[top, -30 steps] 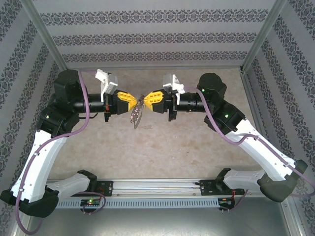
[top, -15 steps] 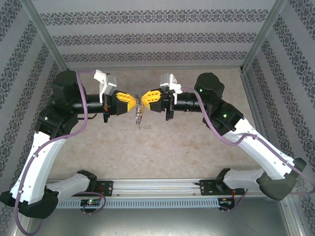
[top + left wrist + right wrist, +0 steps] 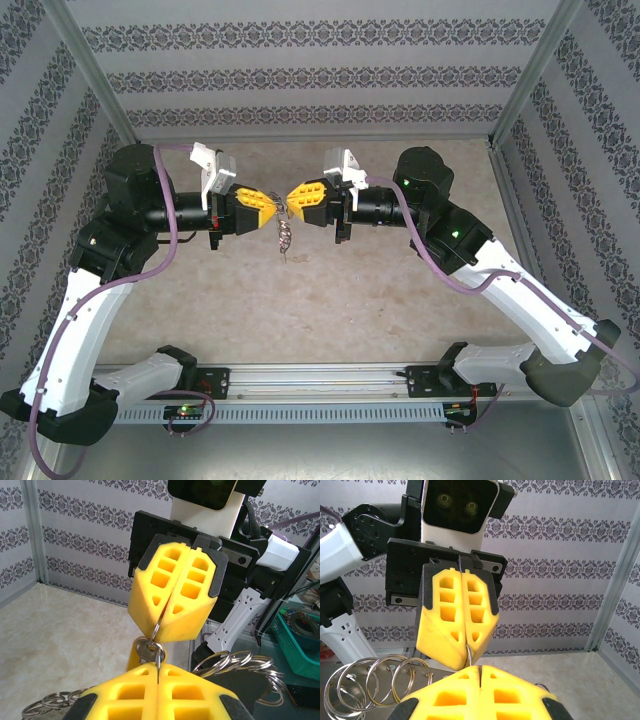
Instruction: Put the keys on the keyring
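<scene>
- Top external view: the left gripper [image 3: 268,203] and right gripper [image 3: 293,197] meet tip to tip in mid-air above the table [image 3: 400,300]. A metal strip full of split rings dangles just below the meeting point.
- Left wrist view: the right gripper's fingers are pressed together on the thin wire of the keyring [image 3: 156,628]. One of the keys hangs on that wire between the two sets of tips.
- Right wrist view: the left gripper's fingers are likewise closed, with a thin curved wire leaving their seam, apparently the same loop.
- Progress, as I judge it: at least one key looks threaded. Whether the whole bunch is on cannot be told, so the job seems well under way but not confirmed finished.
</scene>
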